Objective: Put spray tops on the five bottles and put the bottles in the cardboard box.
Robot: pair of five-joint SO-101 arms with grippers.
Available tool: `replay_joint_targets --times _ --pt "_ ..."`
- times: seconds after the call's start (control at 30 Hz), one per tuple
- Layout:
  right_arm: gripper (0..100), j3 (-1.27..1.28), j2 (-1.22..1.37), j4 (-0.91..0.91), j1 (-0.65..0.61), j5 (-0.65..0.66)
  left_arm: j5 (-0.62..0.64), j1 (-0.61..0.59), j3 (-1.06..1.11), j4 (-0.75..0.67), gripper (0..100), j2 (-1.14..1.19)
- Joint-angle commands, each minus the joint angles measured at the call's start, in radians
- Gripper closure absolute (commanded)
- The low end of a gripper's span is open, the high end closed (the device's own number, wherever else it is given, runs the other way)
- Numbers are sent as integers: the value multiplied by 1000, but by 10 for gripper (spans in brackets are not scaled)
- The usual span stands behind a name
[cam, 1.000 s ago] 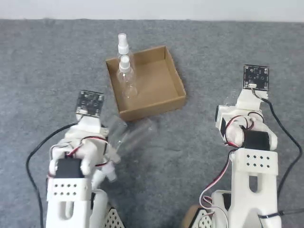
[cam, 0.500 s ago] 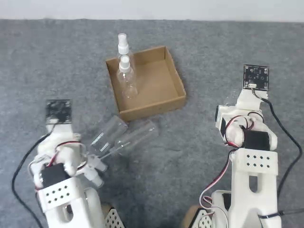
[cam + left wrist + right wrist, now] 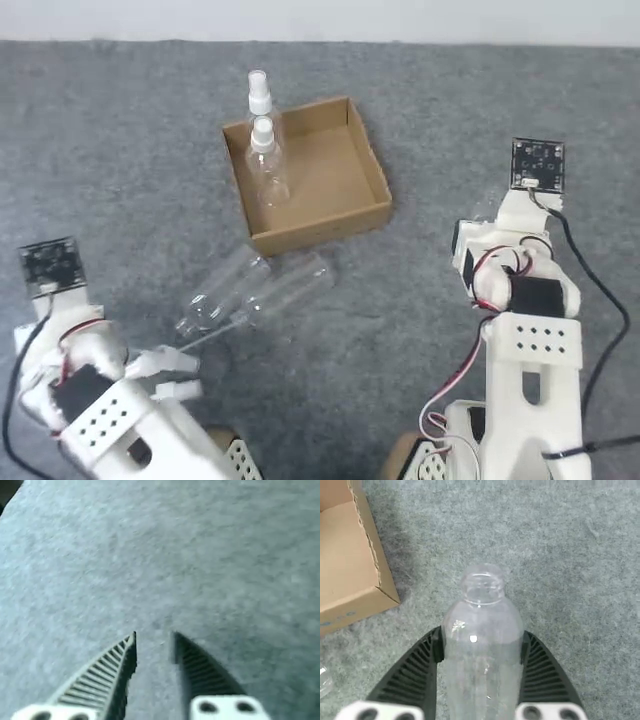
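High view: the left arm has swung away over the last second. It stood just near of the cardboard box and now sits at the far left of the carpet, well apart from the box. Two clear bottles without tops lie side by side on the carpet just near of the box's near wall, much where they lay half a second ago. A capped bottle lies inside the box along its left wall. Another capped bottle is also in the box, behind the first. The right arm has not moved, on the right of the carpet.

Left wrist view: the left gripper hangs over bare carpet, its fingers slightly parted with nothing between them.

Right wrist view: the right gripper is clamped on an open-necked bottle, one finger pressed to each side of its body and the neck pointing away. The box's near-right corner lies on the carpet to the left of the bottle, apart from it.
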Motion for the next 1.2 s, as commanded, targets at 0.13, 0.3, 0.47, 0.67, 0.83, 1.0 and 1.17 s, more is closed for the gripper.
replay_joint_targets --times 0.13,0.3,0.47,0.67,0.83,1.0,1.17 --pt "932 -12 -30 -18 2 -6 -84 -127 -12 -23 798 -21" --pt "932 -12 -30 -18 2 -6 -95 -213 -76 -23 797 -23" --pt "932 -12 -30 -18 2 -6 -95 -304 -183 -23 797 -15" --pt "932 -12 -30 -18 2 -6 -112 -358 -255 17 796 -23" --pt "932 -12 -30 -18 2 -6 -181 -361 -351 164 796 -23" --pt "932 -12 -30 -18 2 -6 -203 -342 -481 315 796 -23" --pt "932 -12 -30 -16 2 -6 -281 -242 -556 462 796 -23"
